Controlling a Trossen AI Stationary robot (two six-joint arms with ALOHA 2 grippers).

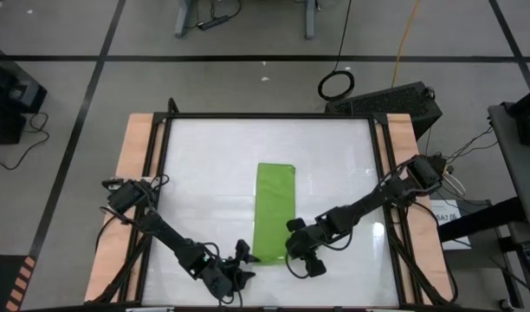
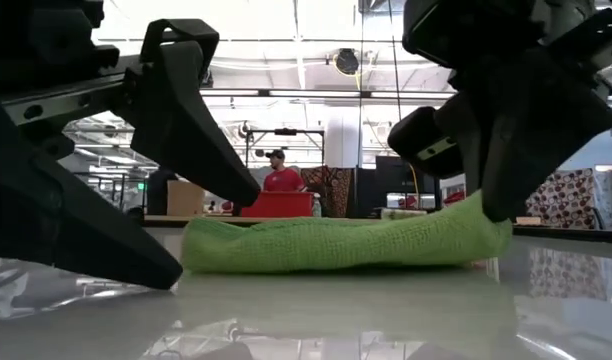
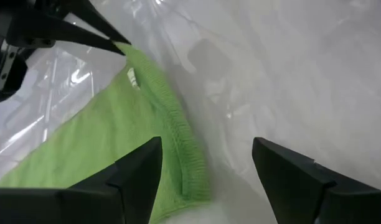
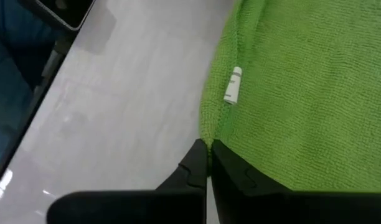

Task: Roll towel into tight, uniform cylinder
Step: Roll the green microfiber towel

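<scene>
The lime-green towel (image 1: 274,206) lies as a long narrow strip down the middle of the white table, with a small white label (image 4: 233,84) near one edge. My right gripper (image 4: 207,155) is shut on the towel's near right corner. My left gripper (image 3: 206,171) is open at the near left corner (image 3: 192,180), one finger (image 3: 137,174) over the cloth and the other (image 3: 290,180) over bare table beside it. In the low view the towel (image 2: 336,245) shows end on, between the left gripper's fingers (image 2: 206,150) and the right gripper (image 2: 501,190). My left gripper stands astride the towel's near left corner; whether a finger touches the cloth, I cannot tell. My right gripper pinches the towel's edge at the near right corner (image 4: 205,134) between its two fingertips, slanting down from the far right. That corner (image 2: 483,215) is raised a little; the rest lies on the table.
A crinkled clear plastic film (image 3: 60,81) covers the tabletop. A black frame (image 1: 274,116) and wooden side strips (image 1: 135,156) border the table. Beyond the far edge, a person in a red shirt (image 2: 283,178) stands in the room.
</scene>
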